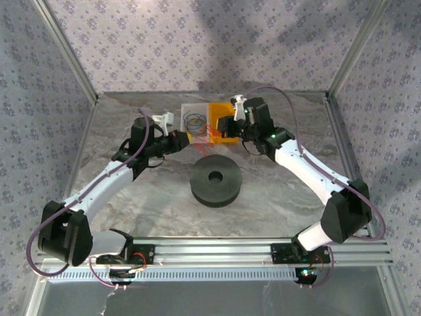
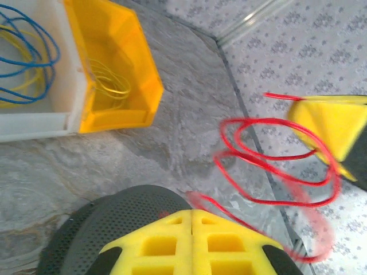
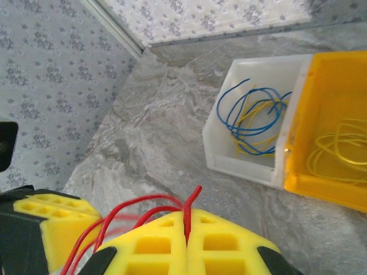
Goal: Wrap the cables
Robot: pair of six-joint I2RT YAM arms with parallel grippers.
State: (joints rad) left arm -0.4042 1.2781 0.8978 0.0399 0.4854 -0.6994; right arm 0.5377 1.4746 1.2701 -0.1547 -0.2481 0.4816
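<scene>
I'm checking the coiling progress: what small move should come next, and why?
Probably the right gripper should carry the red cable round in one more turn toward the left gripper: both are shut on it, with a few loose loops hanging between them.

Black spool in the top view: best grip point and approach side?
From straight above: the black spool lies flat with its centre hole facing up. Probably one finger down the hole and the other outside the rim, pinching the wall between, if the jaws open wide enough. Its round flank gives no flat faces for a side-on pinch.
</scene>
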